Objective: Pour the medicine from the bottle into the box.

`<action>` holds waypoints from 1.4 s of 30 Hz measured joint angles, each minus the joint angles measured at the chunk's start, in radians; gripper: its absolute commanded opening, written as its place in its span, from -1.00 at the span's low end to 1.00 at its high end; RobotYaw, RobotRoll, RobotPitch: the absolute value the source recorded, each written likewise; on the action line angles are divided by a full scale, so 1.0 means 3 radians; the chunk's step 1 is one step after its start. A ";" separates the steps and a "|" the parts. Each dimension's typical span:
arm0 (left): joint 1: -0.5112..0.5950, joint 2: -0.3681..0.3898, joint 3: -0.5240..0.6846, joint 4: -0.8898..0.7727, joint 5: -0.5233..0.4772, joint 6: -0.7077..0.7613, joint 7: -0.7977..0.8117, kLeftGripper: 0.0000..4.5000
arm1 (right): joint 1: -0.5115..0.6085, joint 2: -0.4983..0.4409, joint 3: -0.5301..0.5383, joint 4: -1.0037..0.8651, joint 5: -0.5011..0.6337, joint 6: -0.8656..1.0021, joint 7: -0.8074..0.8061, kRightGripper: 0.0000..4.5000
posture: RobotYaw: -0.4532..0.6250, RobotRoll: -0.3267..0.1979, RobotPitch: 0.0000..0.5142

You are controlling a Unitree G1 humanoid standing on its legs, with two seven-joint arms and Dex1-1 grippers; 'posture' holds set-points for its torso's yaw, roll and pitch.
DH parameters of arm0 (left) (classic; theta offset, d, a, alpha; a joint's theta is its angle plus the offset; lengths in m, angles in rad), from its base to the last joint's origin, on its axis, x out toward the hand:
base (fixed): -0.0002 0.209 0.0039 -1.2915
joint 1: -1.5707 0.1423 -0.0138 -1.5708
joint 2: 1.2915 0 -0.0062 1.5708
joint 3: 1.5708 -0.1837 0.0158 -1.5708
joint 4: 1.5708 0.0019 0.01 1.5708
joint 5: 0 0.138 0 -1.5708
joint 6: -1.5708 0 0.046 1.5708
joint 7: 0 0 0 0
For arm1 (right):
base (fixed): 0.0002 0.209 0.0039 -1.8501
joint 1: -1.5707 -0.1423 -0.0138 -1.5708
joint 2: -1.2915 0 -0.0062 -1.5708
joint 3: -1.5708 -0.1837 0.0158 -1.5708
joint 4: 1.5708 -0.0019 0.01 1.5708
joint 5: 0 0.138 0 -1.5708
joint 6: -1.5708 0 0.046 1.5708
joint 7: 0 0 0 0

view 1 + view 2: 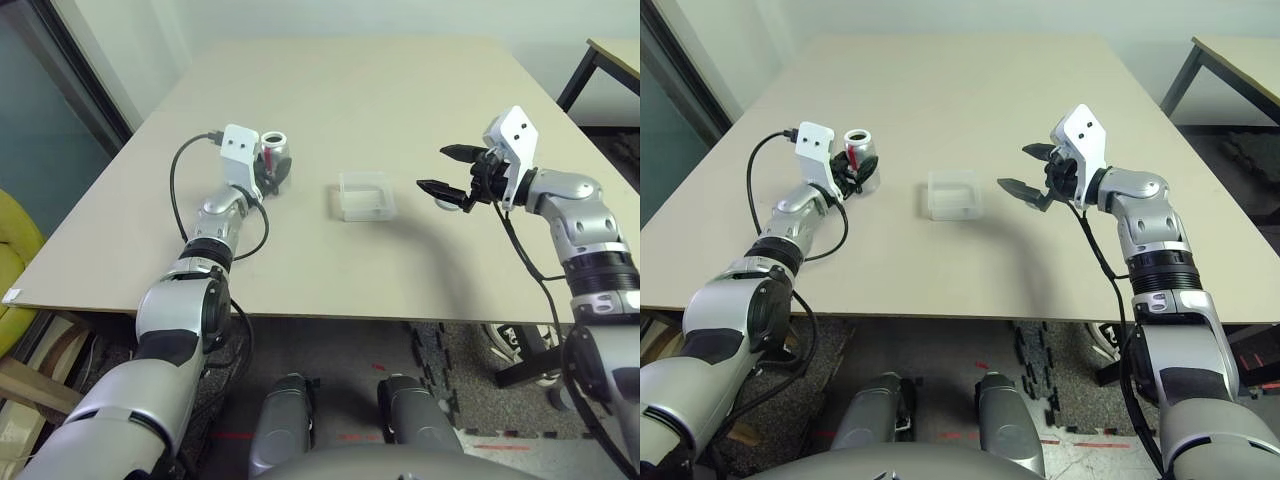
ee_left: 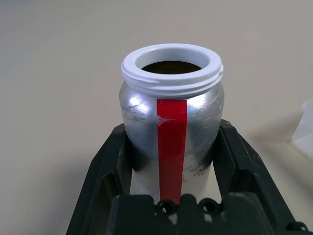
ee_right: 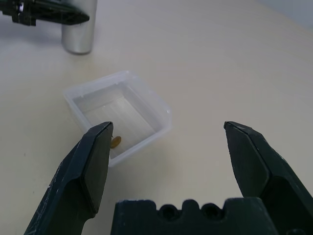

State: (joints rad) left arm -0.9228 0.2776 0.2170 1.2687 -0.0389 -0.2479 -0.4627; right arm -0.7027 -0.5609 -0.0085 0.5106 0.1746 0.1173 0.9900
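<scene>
Though the smooth metal bottle [image 2: 172, 122] looked light and slippery, the left tool [image 2: 172, 161] clamped its lower body; the right tool [image 1: 447, 170] gaped wide.

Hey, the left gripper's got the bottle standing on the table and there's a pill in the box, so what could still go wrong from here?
1. The bottle stands upright with its mouth uncapped in the left gripper; a jerky release might tip it.
2. The box is light, shallow and unheld, with a small pill inside. The open right gripper hovers beside it, so a stray move might knock it and spill the pill.
</scene>
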 measured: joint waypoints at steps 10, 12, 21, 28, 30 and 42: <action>0.0108 0.0000 0.0031 -0.0001 -0.0062 -0.0110 -0.0028 0.11 | 0.0029 0.0000 0.0000 -0.0009 0.0001 0.0000 0.0000 1.00 | -0.30 0.25 -0.90; 0.0132 0.0000 0.0024 -0.0003 -0.0062 -0.0162 -0.0054 0.11 | 0.0044 0.0000 0.0000 -0.0010 0.0001 0.0000 0.0000 1.00 | -0.30 0.25 -0.91; 0.0265 -0.0019 0.0017 -0.0033 -0.0093 -0.0281 -0.0151 0.74 | 0.0053 0.0000 0.0000 -0.0049 0.0001 0.0001 -0.0001 1.00 | -0.29 0.25 -0.92; 0.0391 -0.0070 0.0033 -0.0031 -0.0139 -0.0284 -0.0234 0.99 | 0.0053 0.0000 0.0000 -0.0049 0.0000 0.0001 0.0000 1.00 | -0.28 0.25 -0.92; 0.0414 -0.0070 0.0035 -0.0037 -0.0153 -0.0291 -0.0257 0.99 | 0.0052 0.0000 0.0001 -0.0049 0.0000 0.0001 0.0000 1.00 | -0.28 0.25 -0.91; 0.0667 -0.0082 0.0041 -0.0237 -0.0196 -0.0436 -0.0262 0.99 | 0.0052 0.0002 0.0013 -0.0049 0.0001 0.0001 0.0001 1.00 | -0.27 0.25 -0.88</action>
State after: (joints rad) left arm -0.7226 0.2529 0.2291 1.1975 -0.0976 -0.3786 -0.5414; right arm -0.6870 -0.5604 -0.0046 0.4959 0.1748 0.1176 0.9902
